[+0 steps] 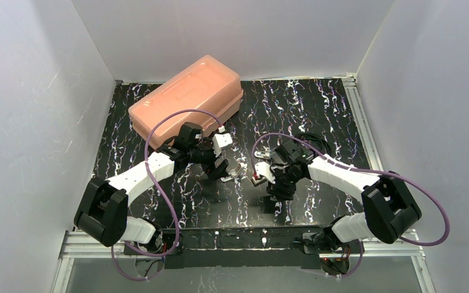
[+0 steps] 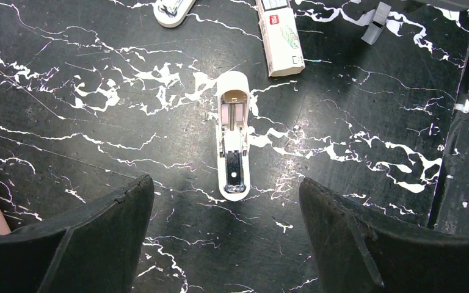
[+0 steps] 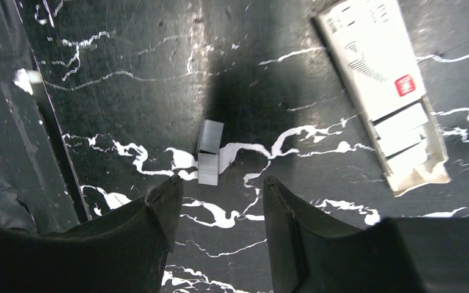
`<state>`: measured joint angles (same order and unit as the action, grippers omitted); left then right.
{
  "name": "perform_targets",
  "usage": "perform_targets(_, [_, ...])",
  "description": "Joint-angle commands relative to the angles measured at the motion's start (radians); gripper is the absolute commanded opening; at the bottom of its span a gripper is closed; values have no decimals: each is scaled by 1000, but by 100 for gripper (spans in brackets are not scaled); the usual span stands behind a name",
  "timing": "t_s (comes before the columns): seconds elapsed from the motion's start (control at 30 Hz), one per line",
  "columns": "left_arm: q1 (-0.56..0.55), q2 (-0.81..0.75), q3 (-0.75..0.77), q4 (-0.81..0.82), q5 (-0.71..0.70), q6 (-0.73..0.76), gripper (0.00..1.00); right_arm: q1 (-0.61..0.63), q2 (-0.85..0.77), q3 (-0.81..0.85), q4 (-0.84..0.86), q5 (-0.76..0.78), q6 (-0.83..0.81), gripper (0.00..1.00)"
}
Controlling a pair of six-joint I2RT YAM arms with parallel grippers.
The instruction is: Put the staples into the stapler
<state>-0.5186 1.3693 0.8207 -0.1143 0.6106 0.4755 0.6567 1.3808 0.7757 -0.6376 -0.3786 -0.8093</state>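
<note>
Could nudge the staples [image 3: 209,160] askew with the right gripper [image 3: 220,189] on the way down, since off-centre in the gap, nearer the finger on the left of the wrist view, and so likely to meet that pad first. Might also split so thin a grey strip under too hard a pinch, or skid it across the marbled table [image 3: 281,79]. Further out, risks a bad feed at the stapler [image 2: 233,143]: lies flat and opened out on the table, loading channel facing up, unheld, so apt to slide or spin under any push from above. Looks narrow along that channel — calls for close alignment of strip to track, or else a snag at the rim.

As for the right gripper: parted moderately, holding nothing, touching nothing, hovering above the staples with the strip just ahead of the fingertips. Same emptiness at the left gripper [image 2: 225,184] — spread wide, poised over the stapler with a finger well out to either side, no contact.

Beyond, from the left wrist: a white staple box [image 2: 281,36] past the stapler's far end, apart from it; from the right wrist, open at one end with its inner tray slid out. At the back of the table in the overhead view, a closed pink case [image 1: 186,101], well apart from all this.
</note>
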Motion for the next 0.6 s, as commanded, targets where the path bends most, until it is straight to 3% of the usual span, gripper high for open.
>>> perform_targets(0.0, [5,-24,29,-30,20,16,86,3,-30,-39,-20,21,-32,59])
perform_targets(0.27, [5,-19,31,-34,14,26,86,41,-23,-74,53,66,6,58])
perform_targets(0.57, [7,-22,29,-35,11,35,87,81,-44,-96,88,129,26,47])
